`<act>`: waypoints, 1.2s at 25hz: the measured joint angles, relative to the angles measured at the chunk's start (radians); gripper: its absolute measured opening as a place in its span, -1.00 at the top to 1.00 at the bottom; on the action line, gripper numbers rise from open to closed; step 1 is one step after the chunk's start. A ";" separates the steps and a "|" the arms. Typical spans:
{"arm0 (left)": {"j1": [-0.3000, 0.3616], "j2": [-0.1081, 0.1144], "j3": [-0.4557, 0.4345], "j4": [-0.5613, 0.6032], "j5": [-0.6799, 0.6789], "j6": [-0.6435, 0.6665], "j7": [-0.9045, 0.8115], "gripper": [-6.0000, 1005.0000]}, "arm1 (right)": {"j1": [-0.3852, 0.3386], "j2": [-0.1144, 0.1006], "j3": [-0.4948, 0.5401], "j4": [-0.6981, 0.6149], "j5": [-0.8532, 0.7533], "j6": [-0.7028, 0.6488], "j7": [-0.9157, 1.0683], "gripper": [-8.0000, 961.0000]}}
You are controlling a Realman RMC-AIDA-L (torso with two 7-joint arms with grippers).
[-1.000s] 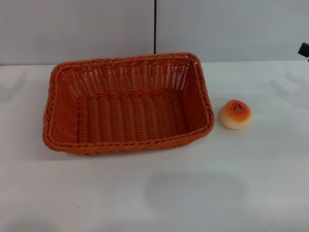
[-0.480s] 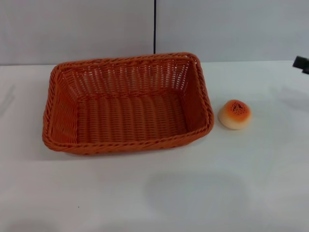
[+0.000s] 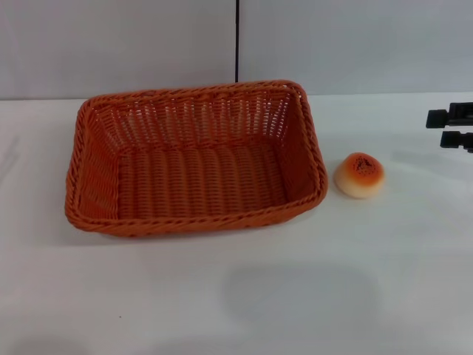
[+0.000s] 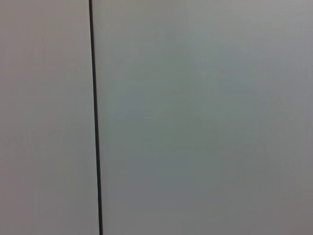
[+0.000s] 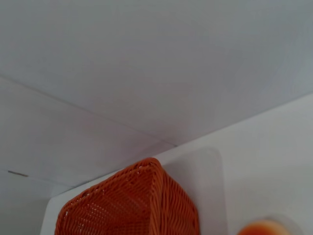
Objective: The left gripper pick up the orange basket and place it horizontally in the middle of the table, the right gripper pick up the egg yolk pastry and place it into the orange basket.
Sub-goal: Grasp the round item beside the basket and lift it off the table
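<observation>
The orange basket (image 3: pixel 196 159) lies lengthwise across the middle of the white table (image 3: pixel 236 296), and nothing is in it. Its corner also shows in the right wrist view (image 5: pixel 132 205). The egg yolk pastry (image 3: pixel 359 174) sits on the table just right of the basket, a small gap apart; a sliver of it shows in the right wrist view (image 5: pixel 261 229). My right gripper (image 3: pixel 448 128) enters at the far right edge, above and right of the pastry, with its two black fingers apart, open and empty. The left gripper is out of view.
A grey wall with a dark vertical seam (image 3: pixel 237 41) rises behind the table; the left wrist view shows only that wall and seam (image 4: pixel 94 122).
My right gripper has come further into view from the right edge, moving left and down toward the pastry. Basket and pastry have not moved.
</observation>
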 joint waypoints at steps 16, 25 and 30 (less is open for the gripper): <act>0.005 0.002 -0.010 -0.051 -0.001 0.004 0.059 -0.45 | 0.108 -0.026 -0.070 0.192 -0.183 -0.091 0.111 -0.31; 0.010 0.002 -0.009 -0.059 0.002 0.012 0.074 -0.45 | 0.156 -0.029 -0.131 0.309 -0.181 -0.215 0.083 -0.31; 0.011 0.001 -0.009 -0.060 0.001 0.013 0.095 -0.44 | 0.194 -0.022 -0.147 0.378 -0.183 -0.290 0.072 -0.31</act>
